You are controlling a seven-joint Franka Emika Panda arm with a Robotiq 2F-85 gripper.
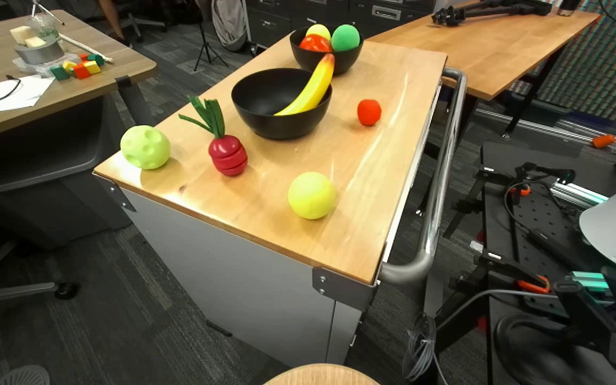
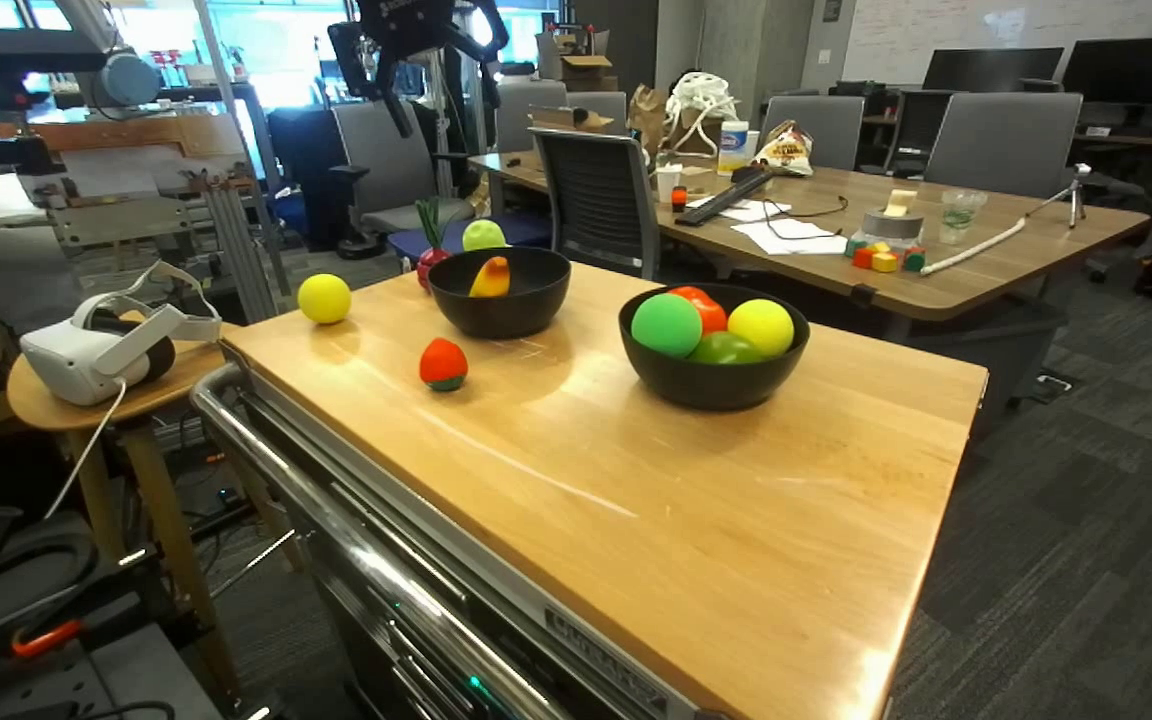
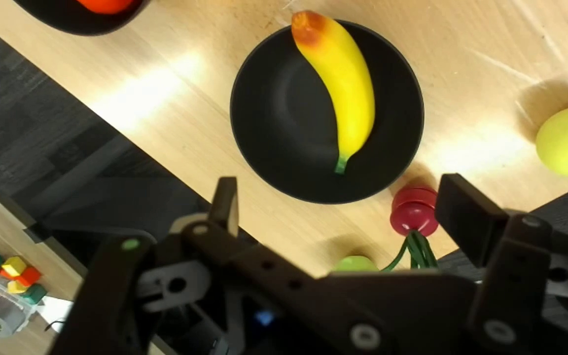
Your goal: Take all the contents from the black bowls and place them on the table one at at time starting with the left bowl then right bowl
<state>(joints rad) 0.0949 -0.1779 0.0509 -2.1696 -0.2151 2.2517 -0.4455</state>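
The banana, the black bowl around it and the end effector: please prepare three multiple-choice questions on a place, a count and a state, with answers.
1. Where is the banana relative to the black bowl in the wrist view?
A. Beside it
B. In it
C. Under it

2. How many objects show inside this bowl?
A. One
B. Two
C. Three

3. The end effector is:
A. Shut
B. Holding the banana
C. Open

1 B: the banana lies inside, its reddish tip up at the rim.
2 A: seen from above, only the banana shows there.
3 C: its jaws stand wide apart with nothing gripped.
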